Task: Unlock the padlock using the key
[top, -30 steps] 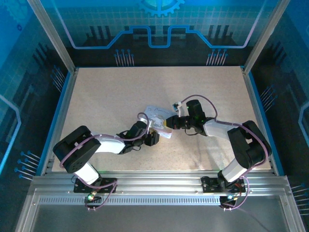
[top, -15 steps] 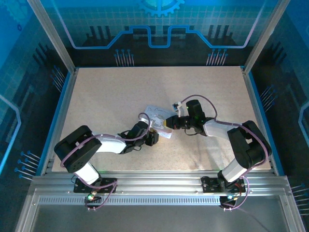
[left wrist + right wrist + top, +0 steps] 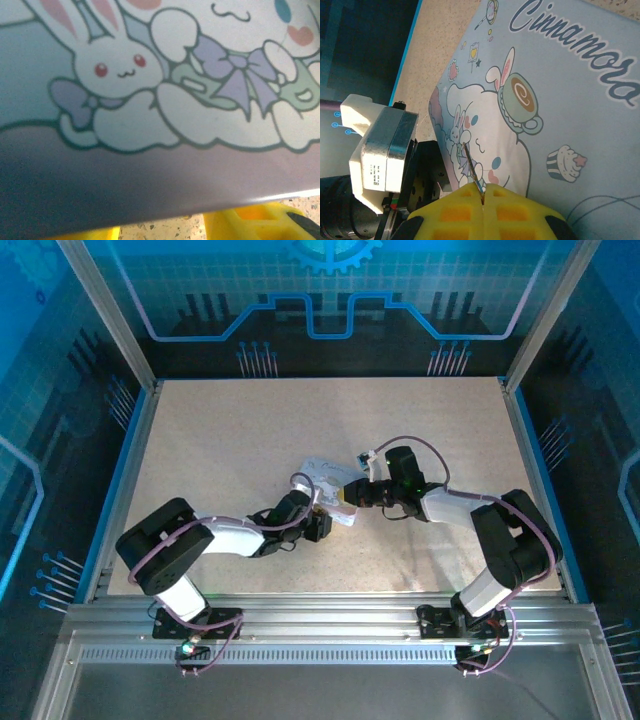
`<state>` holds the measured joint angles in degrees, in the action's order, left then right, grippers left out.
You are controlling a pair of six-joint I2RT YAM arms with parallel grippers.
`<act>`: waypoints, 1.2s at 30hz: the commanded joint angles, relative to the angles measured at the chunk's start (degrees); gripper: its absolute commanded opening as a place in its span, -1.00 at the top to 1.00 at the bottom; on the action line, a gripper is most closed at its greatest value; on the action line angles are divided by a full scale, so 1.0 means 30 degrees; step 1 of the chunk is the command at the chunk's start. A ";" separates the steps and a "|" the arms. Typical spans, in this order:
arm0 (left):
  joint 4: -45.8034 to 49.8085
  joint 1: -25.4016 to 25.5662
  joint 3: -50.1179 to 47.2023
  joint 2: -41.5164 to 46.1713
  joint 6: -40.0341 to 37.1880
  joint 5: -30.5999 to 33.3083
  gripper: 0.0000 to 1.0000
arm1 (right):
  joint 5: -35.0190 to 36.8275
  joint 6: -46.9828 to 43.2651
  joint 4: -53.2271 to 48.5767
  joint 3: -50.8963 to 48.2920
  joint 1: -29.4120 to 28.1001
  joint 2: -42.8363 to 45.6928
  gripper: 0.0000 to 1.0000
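Shifting left hand (image 3: 317, 510) slightly against tin (image 3: 325, 478), grip untellable, you held right hand (image 3: 483, 199) pinched on key (image 3: 473, 169); unlocking likely no nearer.

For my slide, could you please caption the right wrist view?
Right gripper, jaws shut on the thin key, facing the cartoon tin.

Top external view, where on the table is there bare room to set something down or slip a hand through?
Bare: the far half of the table beyond the tin, the far right corner, and the near strip between the tin and the metal rail. Crowded: the centre, where the left gripper and the right gripper meet at the tin.
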<state>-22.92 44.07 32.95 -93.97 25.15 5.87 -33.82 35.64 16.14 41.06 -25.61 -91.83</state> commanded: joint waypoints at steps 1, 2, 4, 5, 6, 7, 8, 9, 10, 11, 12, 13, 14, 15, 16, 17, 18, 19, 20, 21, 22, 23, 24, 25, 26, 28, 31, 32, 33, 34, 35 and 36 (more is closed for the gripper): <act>-0.0894 0.0547 0.0954 -0.0546 0.0171 -0.1927 0.09 | 0.0860 0.0118 -0.1987 -0.0829 -0.0525 -0.0693 0.89; -0.0872 0.0546 0.0985 -0.0601 0.0174 -0.1942 0.09 | 0.0860 0.0132 -0.2004 -0.0818 -0.0518 -0.0708 0.89; -0.0806 0.0562 0.1072 -0.0638 0.0207 -0.1927 0.11 | 0.0874 0.0132 -0.2035 -0.0795 -0.0518 -0.0708 0.89; -0.0771 0.0551 0.1109 -0.0667 0.0209 -0.1902 0.12 | 0.0874 0.0132 -0.2026 -0.0788 -0.0518 -0.0726 0.89; -0.0741 0.0559 0.1142 -0.0668 0.0234 -0.1899 0.15 | 0.0874 0.0132 -0.2039 -0.0786 -0.0518 -0.0737 0.89; -0.0712 0.0560 0.1171 -0.0697 0.0231 -0.1883 0.16 | 0.0903 0.0132 -0.2041 -0.0795 -0.0529 -0.0735 0.89; -0.0684 0.0543 0.1189 -0.0726 0.0262 -0.1852 0.18 | 0.0908 0.0156 -0.1997 -0.0795 -0.0547 -0.0766 0.89; -0.0681 0.0558 0.1204 -0.0755 0.0276 -0.1854 0.20 | 0.0911 0.0164 -0.1991 -0.0795 -0.0547 -0.0766 0.89; -0.0655 0.0551 0.1233 -0.0784 0.0312 -0.1812 0.22 | 0.0904 0.0162 -0.2003 -0.0795 -0.0554 -0.0794 0.89; -0.0633 0.0558 0.1261 -0.0813 0.0344 -0.1761 0.25 | 0.0903 0.0162 -0.2000 -0.0795 -0.0576 -0.0795 0.89; -0.0598 0.0550 0.1261 -0.0814 0.0353 -0.1724 0.28 | 0.0903 0.0164 -0.1991 -0.0794 -0.0600 -0.0796 0.89; -0.0594 0.0551 0.1263 -0.0815 0.0391 -0.1711 0.30 | 0.0903 0.0161 -0.1964 -0.0793 -0.0616 -0.0796 0.89; -0.0618 0.0562 0.1262 -0.0763 0.0437 -0.1654 0.32 | 0.0903 0.0165 -0.1953 -0.0794 -0.0642 -0.0766 0.89; -0.0622 0.0543 0.1263 -0.0734 0.0460 -0.1606 0.34 | 0.0918 0.0147 -0.1925 -0.0793 -0.0663 -0.0723 0.89; -0.0623 0.0544 0.1263 -0.0662 0.0516 -0.1605 0.35 | 0.0969 0.0133 -0.1847 -0.0842 -0.0693 -0.0658 0.89; -0.0623 0.0550 0.1260 -0.0619 0.0622 -0.1632 0.35 | 0.1056 0.0105 -0.1821 -0.0859 -0.0708 -0.0523 0.89; -0.0635 0.0558 0.1291 -0.0562 0.0706 -0.1695 0.36 | 0.1133 0.0065 -0.1779 -0.0883 -0.0708 -0.0385 0.89; -0.0592 0.0564 0.1291 -0.0495 0.0822 -0.1735 0.36 | 0.1239 -0.0059 -0.1755 -0.0883 -0.0750 -0.0180 0.89; -0.0565 0.0543 0.1318 -0.0394 0.0984 -0.1794 0.36 | 0.1338 -0.0174 -0.1773 -0.0869 -0.0756 0.0054 0.90; -0.0538 0.0547 0.1322 -0.0325 0.1129 -0.1852 0.36 | 0.1443 -0.0311 -0.1830 -0.0829 -0.0734 0.0277 0.90; -0.0509 0.0543 0.1322 -0.0265 0.1325 -0.1946 0.36 | 0.1561 -0.0497 -0.1933 -0.0712 -0.0745 0.0498 0.90; -0.0506 0.0551 0.1293 -0.0193 0.1521 -0.2002 0.36 | 0.1646 -0.0691 -0.2107 -0.0600 -0.0752 0.0784 0.90; -0.0506 0.0559 0.1267 -0.0120 0.1724 -0.2065 0.37 | 0.1741 -0.0881 -0.2246 -0.0497 -0.0748 0.1036 0.90; -0.0562 0.0543 0.1212 -0.0061 0.1902 -0.2217 0.37 | 0.1828 -0.1090 -0.2407 -0.0377 -0.0755 0.1295 0.90; -0.0564 0.0546 0.1179 0.0019 0.2085 -0.2313 0.38 | 0.1968 -0.1332 -0.2671 -0.0207 -0.0743 0.1650 0.90; -0.0539 0.0552 0.1106 0.0144 0.2429 -0.2495 0.38 | 0.2242 -0.1708 -0.2999 -0.0092 -0.0752 0.2253 0.90; -0.0379 0.0558 0.1028 0.0390 0.3005 -0.2787 0.38 | 0.2702 -0.2288 -0.3394 -0.0287 -0.0774 0.3416 0.90; -0.0331 0.0558 0.1014 0.0502 0.3190 -0.2927 0.38 | 0.2873 -0.2526 -0.3459 -0.0526 -0.0804 0.3886 0.90; -0.0332 0.0562 0.0978 0.0598 0.3403 -0.3071 0.39 | 0.3111 -0.2758 -0.3480 -0.0785 -0.0904 0.4361 0.90; -0.0322 0.0549 0.0955 0.0743 0.3646 -0.3196 0.39 | 0.3448 -0.3052 -0.3577 -0.1114 -0.1011 0.4969 0.91; -0.0325 0.0554 0.0897 0.0881 0.3863 -0.3310 0.39 | 0.3789 -0.3289 -0.3613 -0.1511 -0.1115 0.5555 0.90; -0.0288 0.0547 0.0870 0.1033 0.4069 -0.3387 0.39 | 0.4051 -0.3513 -0.3651 -0.1867 -0.1223 0.6136 0.90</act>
<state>-22.33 45.39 34.85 -93.84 34.50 -1.63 -24.69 28.73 7.68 37.93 -27.99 -77.17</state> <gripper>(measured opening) 0.306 0.062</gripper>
